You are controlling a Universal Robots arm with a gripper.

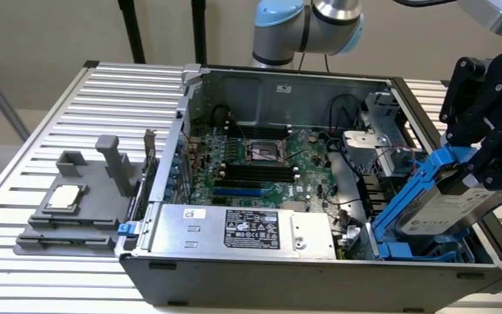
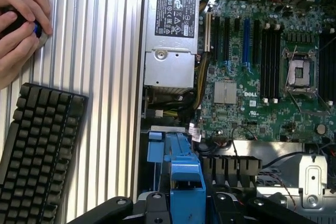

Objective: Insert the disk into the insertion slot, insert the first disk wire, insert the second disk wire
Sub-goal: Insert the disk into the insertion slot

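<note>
1. There is one hand (image 1: 482, 171), one disk (image 1: 447, 210) and one insertion slot (image 1: 421, 252), all at one open computer case (image 1: 321, 278) on the slatted worktop (image 1: 102, 98).
2. The hand is clamped on the disk's upper end, gripping its blue frame (image 2: 181, 179) from both sides.
3. The disk slants down from the hand. Its long axis is tilted, its lower end is at the slot's mouth directly below, and its white label faces the exterior camera. The label's print is too small to read.
4. To the exterior view's left of the hand lies one silver power supply (image 1: 242, 229) with a black label.
5. Beyond it, the green motherboard (image 2: 252, 77) reads "DELL".
6. One black keyboard (image 2: 37, 150) lies outside the case.
</note>
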